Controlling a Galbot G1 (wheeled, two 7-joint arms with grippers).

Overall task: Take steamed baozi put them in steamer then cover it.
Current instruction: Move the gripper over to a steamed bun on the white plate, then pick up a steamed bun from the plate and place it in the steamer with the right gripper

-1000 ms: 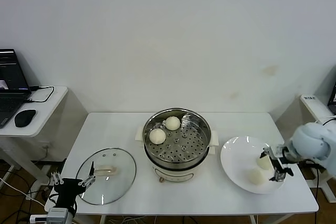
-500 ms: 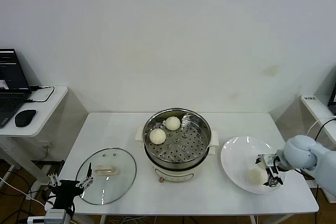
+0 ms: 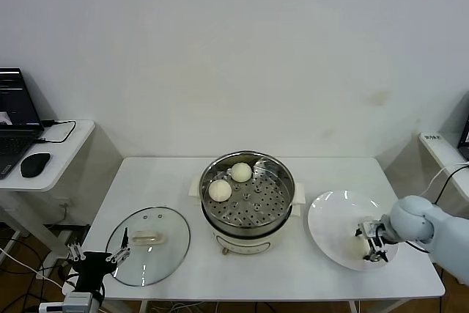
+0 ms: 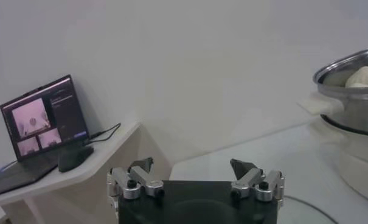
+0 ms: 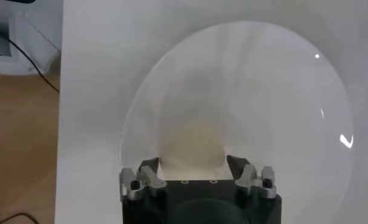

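Observation:
Two cream-white baozi (image 3: pixel 220 190) (image 3: pixel 241 171) lie in the steel steamer (image 3: pixel 282 181) at the table's middle. On the white plate (image 3: pixel 330 218) to its right lies another baozi (image 3: pixel 356 247), and my right gripper (image 3: pixel 371 242) is low over the plate, closing on it. The right wrist view shows that baozi (image 5: pixel 193 143) filling the gap between the right gripper's (image 5: pixel 193 163) fingers, both touching its sides, with bare plate (image 5: pixel 263 91) beyond. My left gripper (image 3: pixel 97 256) waits open at the table's front left corner, beside the glass lid (image 3: pixel 150 247). It stands empty (image 4: pixel 191 165) in the left wrist view.
The glass lid with its cream handle lies flat on the table left of the steamer (image 4: pixel 354 64). A side table at far left carries a laptop (image 3: pixel 15 119) and a mouse (image 3: pixel 34 164). The plate sits close to the table's right front corner.
My right gripper has dropped lower onto the plate toward the front edge, and its fingers are closing in on a baozi. The left arm has hardly moved.

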